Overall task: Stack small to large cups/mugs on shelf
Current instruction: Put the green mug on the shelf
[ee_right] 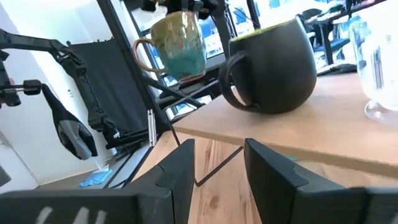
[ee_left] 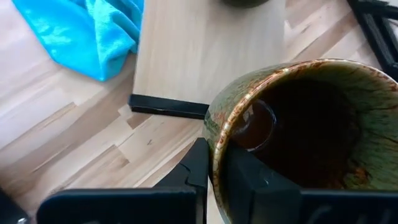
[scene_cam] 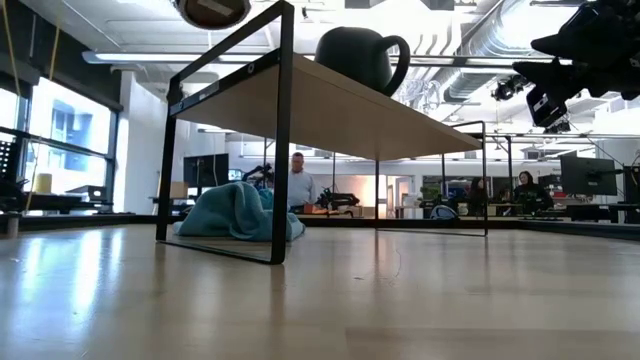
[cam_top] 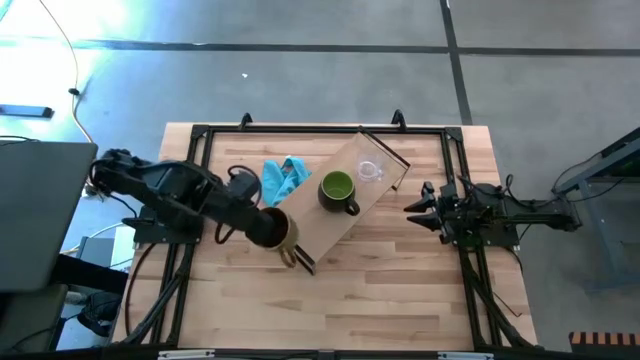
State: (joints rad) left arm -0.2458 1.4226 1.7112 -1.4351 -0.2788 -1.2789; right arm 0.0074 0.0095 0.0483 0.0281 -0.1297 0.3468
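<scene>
One blue cloth [cam_top: 283,178] beside shelf [cam_top: 345,205]

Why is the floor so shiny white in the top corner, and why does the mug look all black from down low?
High view: bright glare washes the floor at upper left. Low view: the green mug on the shelf is black or dark grey outside, so it shows dark. Right wrist view: the glass cup looks blurry at the edge.

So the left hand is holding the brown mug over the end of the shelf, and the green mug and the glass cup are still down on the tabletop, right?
Not quite. The left hand does hold the brown mug by its rim over the shelf end, but the green mug and glass cup already stand on the shelf, not the tabletop. The high view shows this.
</scene>
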